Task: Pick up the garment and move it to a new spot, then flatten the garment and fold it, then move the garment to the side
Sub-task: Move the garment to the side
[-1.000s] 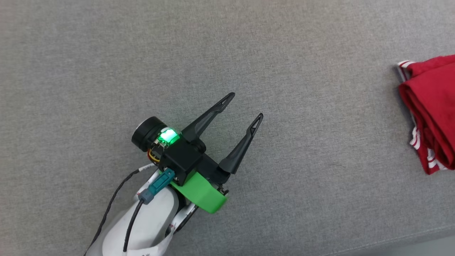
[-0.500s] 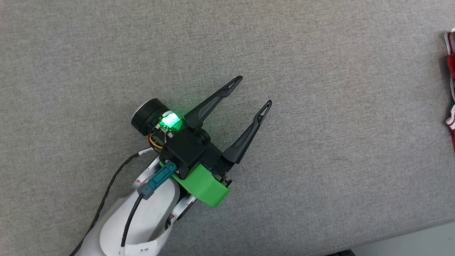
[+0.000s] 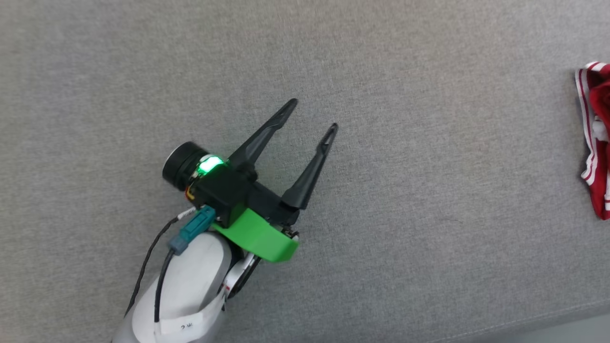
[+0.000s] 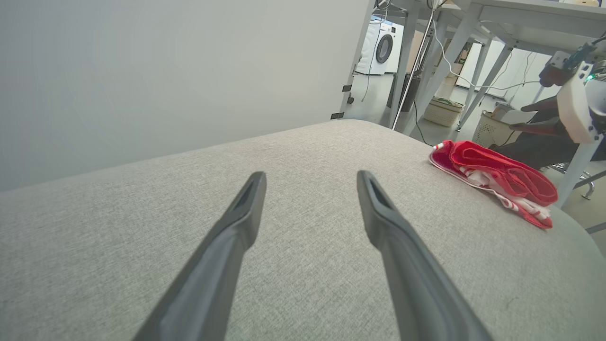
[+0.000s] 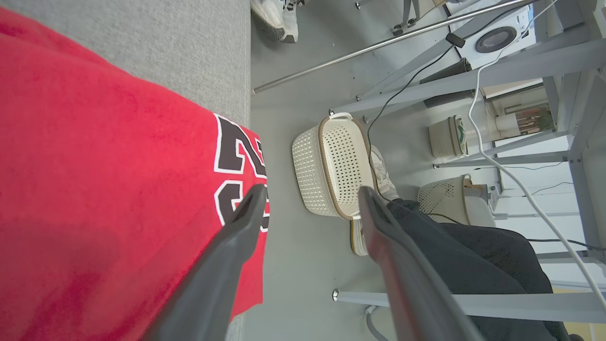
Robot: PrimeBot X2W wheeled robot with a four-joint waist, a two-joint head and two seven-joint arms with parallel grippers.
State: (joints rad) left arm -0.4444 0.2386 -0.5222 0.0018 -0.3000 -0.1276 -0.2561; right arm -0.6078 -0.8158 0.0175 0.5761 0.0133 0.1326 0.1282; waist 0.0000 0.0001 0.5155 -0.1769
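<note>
While both our left gripper [image 3: 313, 115] and right gripper [image 5: 311, 190] stand spread and empty, the folded red jersey [image 4: 502, 177] lies at the grey cushion's [image 3: 429, 214] right edge, where we judge any brush could tip it onto the floor [image 5: 293, 274].

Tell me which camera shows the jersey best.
The left wrist view: the whole folded garment sits in frame. The head view catches its edge at the right border; the right wrist view, a close-up of red fabric and number.
</note>
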